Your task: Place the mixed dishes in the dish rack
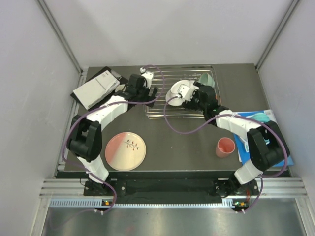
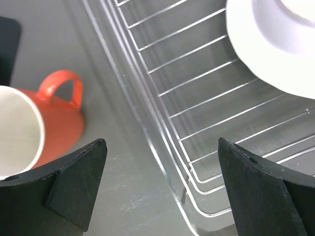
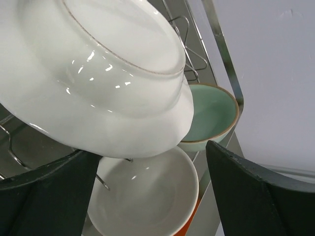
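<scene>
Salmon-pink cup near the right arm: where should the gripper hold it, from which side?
Probably the rim of the salmon-pink cup, from above, one finger inside, one outside. It stands upright, mouth up, no handle showing, and a blue sheet lies close on its right.

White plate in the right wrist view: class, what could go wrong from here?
The white plate stands tilted in the dish rack near the open right gripper; a nudge might tip it onto the mint green bowl. The orange mug lies outside the rack beside the open left gripper, which could knock it away.
</scene>
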